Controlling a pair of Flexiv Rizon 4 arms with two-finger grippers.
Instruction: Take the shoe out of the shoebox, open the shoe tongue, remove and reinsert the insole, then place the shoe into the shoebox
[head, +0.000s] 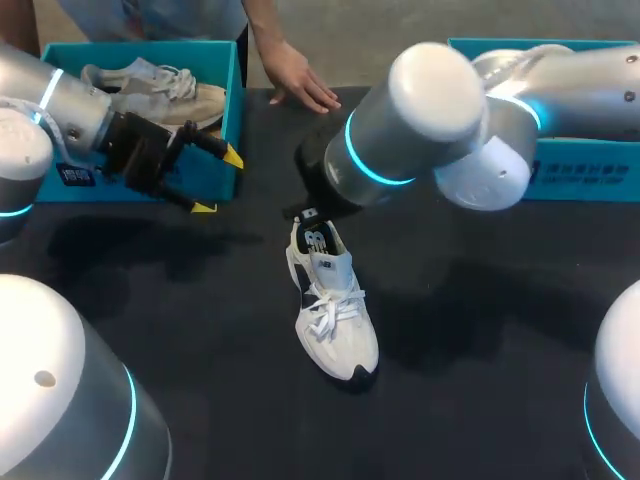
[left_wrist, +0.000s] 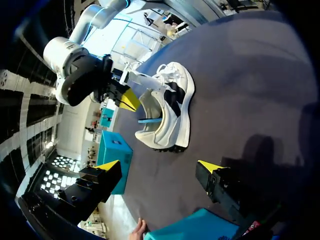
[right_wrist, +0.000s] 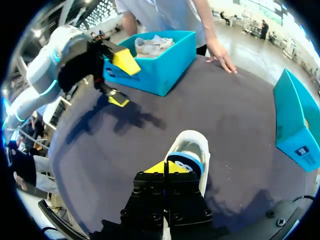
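Right gripper (right_wrist: 165, 168) closed (against shoe (right_wrist: 193, 146))

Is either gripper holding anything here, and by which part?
The right gripper looks shut on the tongue of the white shoe, at its top edge. The left gripper is open, holding nothing.

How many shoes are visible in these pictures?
2. A white shoe lies on the table near the middle, under the right arm. A beige shoe lies inside the shoebox at the left. The right arm hides the other shoebox's inside, so another may be there.
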